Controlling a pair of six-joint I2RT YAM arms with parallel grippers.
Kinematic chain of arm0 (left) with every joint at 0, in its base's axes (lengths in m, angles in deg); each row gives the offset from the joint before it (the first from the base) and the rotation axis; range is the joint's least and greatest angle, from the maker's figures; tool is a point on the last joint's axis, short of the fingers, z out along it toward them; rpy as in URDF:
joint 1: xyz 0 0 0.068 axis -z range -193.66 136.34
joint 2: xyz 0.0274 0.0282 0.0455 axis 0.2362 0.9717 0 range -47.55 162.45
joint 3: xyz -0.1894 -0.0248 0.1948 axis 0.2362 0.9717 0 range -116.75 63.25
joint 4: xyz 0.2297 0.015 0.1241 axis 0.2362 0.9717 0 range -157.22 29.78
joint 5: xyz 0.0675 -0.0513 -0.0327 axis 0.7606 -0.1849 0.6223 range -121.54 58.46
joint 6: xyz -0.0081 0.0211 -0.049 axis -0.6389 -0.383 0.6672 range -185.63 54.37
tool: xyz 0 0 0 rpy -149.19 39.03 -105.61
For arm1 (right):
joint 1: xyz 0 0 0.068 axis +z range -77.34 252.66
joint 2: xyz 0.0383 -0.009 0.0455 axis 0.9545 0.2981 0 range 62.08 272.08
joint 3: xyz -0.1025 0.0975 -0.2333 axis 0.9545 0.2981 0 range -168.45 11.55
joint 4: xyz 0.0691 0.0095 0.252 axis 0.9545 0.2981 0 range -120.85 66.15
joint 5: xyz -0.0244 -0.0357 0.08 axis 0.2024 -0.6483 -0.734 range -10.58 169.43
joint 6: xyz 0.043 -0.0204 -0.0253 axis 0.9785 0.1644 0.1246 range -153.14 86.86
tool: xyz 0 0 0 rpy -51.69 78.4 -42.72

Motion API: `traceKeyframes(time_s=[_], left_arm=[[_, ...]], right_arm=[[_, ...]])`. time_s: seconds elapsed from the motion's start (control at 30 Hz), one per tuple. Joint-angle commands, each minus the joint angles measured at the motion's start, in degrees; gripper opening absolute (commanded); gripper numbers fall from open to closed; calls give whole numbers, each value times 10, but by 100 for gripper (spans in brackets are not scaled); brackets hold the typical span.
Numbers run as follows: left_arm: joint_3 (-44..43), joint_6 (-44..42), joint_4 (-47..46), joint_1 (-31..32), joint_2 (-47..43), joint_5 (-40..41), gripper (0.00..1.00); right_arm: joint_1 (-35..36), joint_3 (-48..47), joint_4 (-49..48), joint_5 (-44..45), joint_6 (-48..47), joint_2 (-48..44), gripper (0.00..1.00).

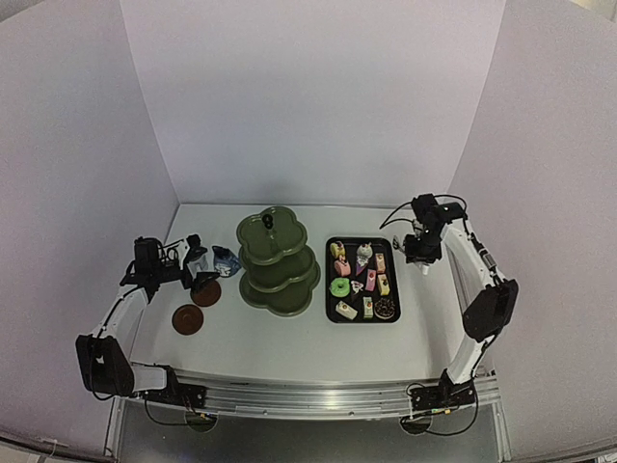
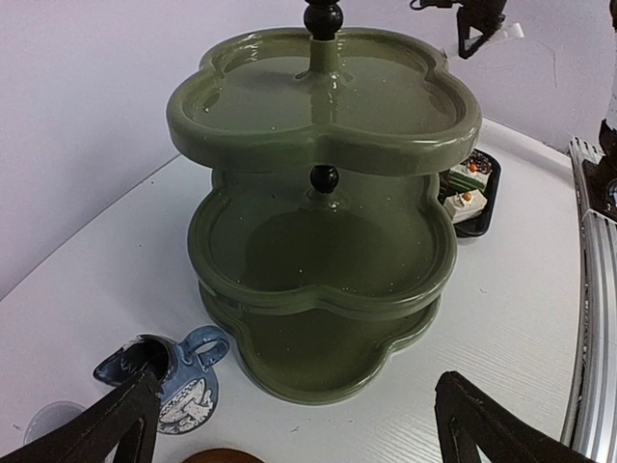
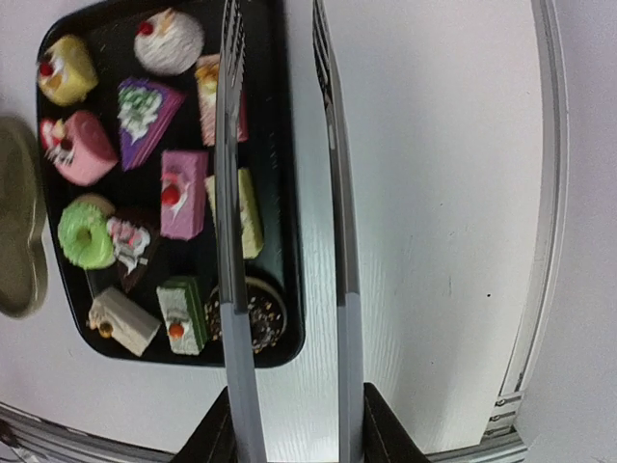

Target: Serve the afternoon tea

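- grips metal tongs (image 3: 231, 193) in right gripper (image 3: 294, 434), lengthwise along black tray's (image 3: 265, 116) edge
- finds pastries (image 3: 183, 193) just left, nearer right arm (image 1: 477, 270)
- holds left gripper (image 2: 299, 405) wide, empty

1 stand (image 1: 279, 260), jug (image 1: 226, 260), cup (image 1: 197, 257); 2 saucers (image 1: 189, 319); 12 pastries (image 3: 183, 193) (approx).

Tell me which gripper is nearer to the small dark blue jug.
Left. The left gripper hangs open right beside the jug; the right gripper, holding metal tongs, is far off beyond the stand and black tray.
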State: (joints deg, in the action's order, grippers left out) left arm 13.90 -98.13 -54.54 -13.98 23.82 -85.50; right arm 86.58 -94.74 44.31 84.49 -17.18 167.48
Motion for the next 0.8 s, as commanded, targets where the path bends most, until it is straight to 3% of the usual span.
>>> traceKeyframes(time_s=[0.0, 0.23, 0.77], left_arm=[[17, 34, -70, 1, -27, 5, 100], [18, 46, -76, 1, -30, 15, 100], [15, 38, -77, 1, -23, 15, 100]], right_arm=[[72, 66, 0, 78, -32, -76, 34], [141, 144, -5, 87, 5, -120, 34], [155, 232, -58, 51, 42, -125, 34]])
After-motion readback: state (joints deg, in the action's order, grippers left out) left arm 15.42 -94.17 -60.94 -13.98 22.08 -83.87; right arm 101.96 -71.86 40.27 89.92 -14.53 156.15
